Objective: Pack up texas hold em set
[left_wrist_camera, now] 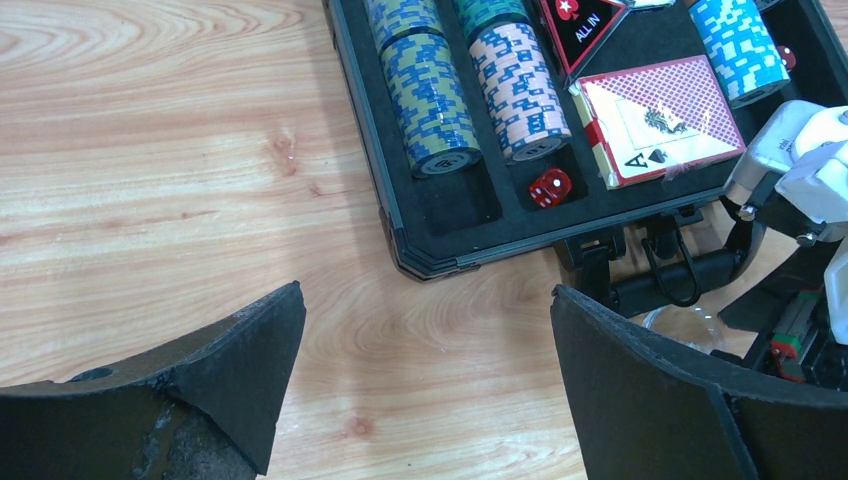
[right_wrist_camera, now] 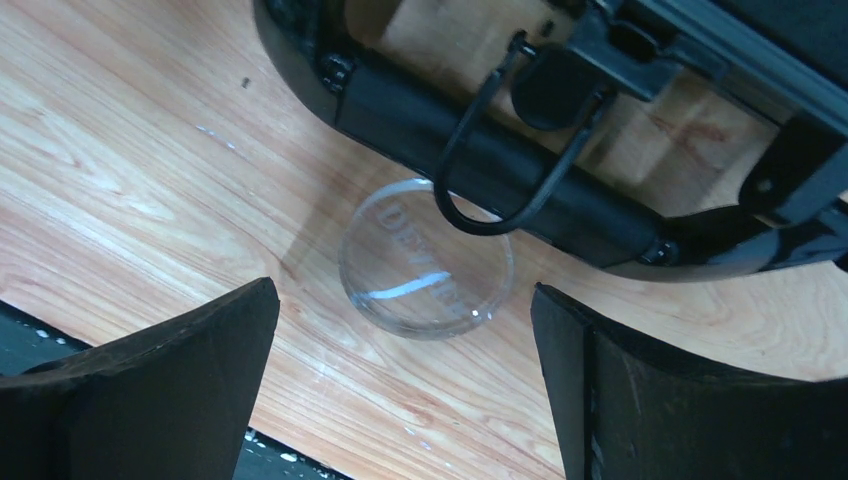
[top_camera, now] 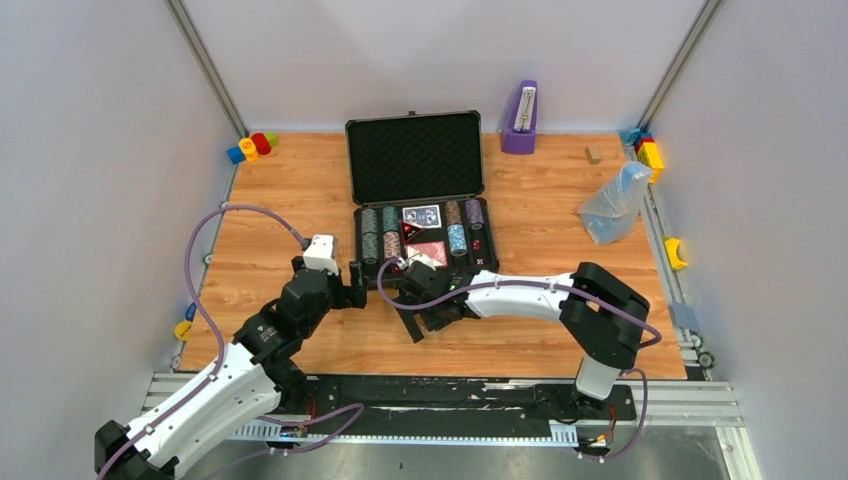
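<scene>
Packing done: chip rolls (left_wrist_camera: 430, 100), card deck (left_wrist_camera: 660, 120), die (left_wrist_camera: 549, 187) sit in case (top_camera: 415, 160), mid-table (top_camera: 300, 200).
Remaining: clear disc (right_wrist_camera: 425, 260) on table beside handle (right_wrist_camera: 520, 190); lid up.
Grippers: left gripper (left_wrist_camera: 425, 300), right gripper (right_wrist_camera: 402, 300) released, empty.

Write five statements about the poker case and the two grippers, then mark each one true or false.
1. The case stands open. True.
2. The left gripper is shut on a chip roll. False: it is open and holds nothing, over the table near the case's corner.
3. A red die lies inside the case. True.
4. The clear round disc lies inside the case. False: it lies on the table, just outside the case by the handle.
5. The right gripper is open and empty. True.
</scene>
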`<state>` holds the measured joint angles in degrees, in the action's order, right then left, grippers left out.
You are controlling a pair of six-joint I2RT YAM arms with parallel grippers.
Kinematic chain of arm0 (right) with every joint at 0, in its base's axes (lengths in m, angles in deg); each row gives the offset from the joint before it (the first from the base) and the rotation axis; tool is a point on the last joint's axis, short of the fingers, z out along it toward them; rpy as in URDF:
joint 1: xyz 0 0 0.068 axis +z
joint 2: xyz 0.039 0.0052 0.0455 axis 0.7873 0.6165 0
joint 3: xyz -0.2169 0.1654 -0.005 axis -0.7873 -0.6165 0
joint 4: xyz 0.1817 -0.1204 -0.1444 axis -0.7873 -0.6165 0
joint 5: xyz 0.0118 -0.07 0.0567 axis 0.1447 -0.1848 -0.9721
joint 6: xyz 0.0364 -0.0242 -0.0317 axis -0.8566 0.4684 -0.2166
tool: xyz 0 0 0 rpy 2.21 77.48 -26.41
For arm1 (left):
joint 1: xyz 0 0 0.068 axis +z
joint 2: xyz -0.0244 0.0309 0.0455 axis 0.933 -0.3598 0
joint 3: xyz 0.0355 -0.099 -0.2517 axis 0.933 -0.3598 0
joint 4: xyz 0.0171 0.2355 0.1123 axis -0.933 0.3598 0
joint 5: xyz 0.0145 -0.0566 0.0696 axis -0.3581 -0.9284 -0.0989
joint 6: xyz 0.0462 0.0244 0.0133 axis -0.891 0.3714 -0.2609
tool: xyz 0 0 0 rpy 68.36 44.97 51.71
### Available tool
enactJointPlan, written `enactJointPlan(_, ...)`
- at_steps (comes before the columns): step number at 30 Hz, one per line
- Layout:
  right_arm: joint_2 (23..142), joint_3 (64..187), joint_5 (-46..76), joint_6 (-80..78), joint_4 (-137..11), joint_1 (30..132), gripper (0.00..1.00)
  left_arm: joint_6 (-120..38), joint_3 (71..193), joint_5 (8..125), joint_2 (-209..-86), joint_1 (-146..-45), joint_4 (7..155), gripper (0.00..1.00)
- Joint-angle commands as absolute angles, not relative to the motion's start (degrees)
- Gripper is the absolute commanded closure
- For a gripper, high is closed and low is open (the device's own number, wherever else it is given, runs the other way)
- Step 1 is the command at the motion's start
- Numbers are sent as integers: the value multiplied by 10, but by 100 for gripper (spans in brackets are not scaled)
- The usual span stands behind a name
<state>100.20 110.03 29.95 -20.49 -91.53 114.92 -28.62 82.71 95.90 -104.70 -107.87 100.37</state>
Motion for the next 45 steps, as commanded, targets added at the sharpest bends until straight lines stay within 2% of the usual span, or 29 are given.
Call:
enactJointPlan(1, 1023, 1118, 308, -231, -896, 1155, 1, -284, 826, 964, -1050, -1077, 992, 0)
enactJointPlan(4, 1036, 1114, 307, -236, -893, 1155, 2, -285, 827, 964, -1056, -1077, 992, 0)
enactJointPlan(9, 1044, 1110, 304, -234, -892, 1155, 10, -284, 828, 965, -1058, -1077, 991, 0)
enactJointPlan(17, 1013, 1110, 319, -222, -898, 1155, 51, -283, 827, 966, -1058, -1077, 992, 0)
enactJointPlan(21, 975, 1105, 337, -217, -906, 1155, 64, -284, 827, 966, -1057, -1077, 993, 0)
enactJointPlan(34, 813, 1132, 343, -197, -981, 1143, 67, -282, 828, 970, -1057, -1077, 994, 0)
enactJointPlan(40, 783, 1172, 356, -167, -974, 1072, 70, -282, 828, 969, -1055, -1077, 996, 0)
enactJointPlan(45, 803, 1194, 301, -157, -900, 994, 73, -280, 828, 969, -1053, -1077, 998, 0)
